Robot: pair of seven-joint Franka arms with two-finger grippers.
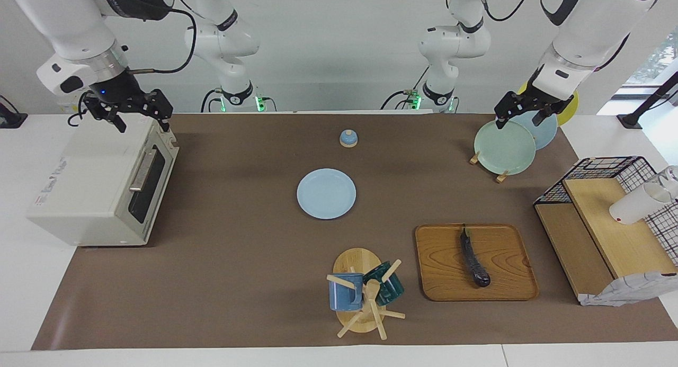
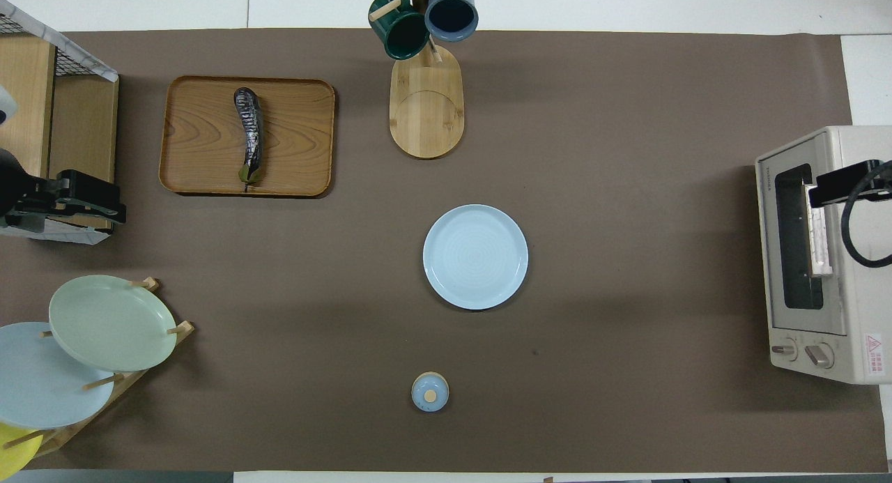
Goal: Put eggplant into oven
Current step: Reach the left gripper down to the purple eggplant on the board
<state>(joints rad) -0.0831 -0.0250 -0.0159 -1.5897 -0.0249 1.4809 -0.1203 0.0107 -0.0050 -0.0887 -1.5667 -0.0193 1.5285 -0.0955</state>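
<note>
Right gripper [image 1: 140,115] up over oven [image 1: 100,189] top, near its middle, fingers spread, nothing held. Left gripper [image 1: 522,113] hangs beside rack of plates [image 1: 503,147] at left arm's end, fingers apart, empty.

Oven at right arm's end, door closed.

Small blue lidded pot [image 1: 348,138] mid-table, near robots. Blue plate [image 1: 326,193] farther out, centre.

Eggplant [image 1: 473,258] lies crosswise on wooden tray [image 1: 508,282], farther from robots than plate rack, toward left arm's end. Well apart from both grippers and from oven. Mug tree [image 1: 363,295] beside tray.
</note>
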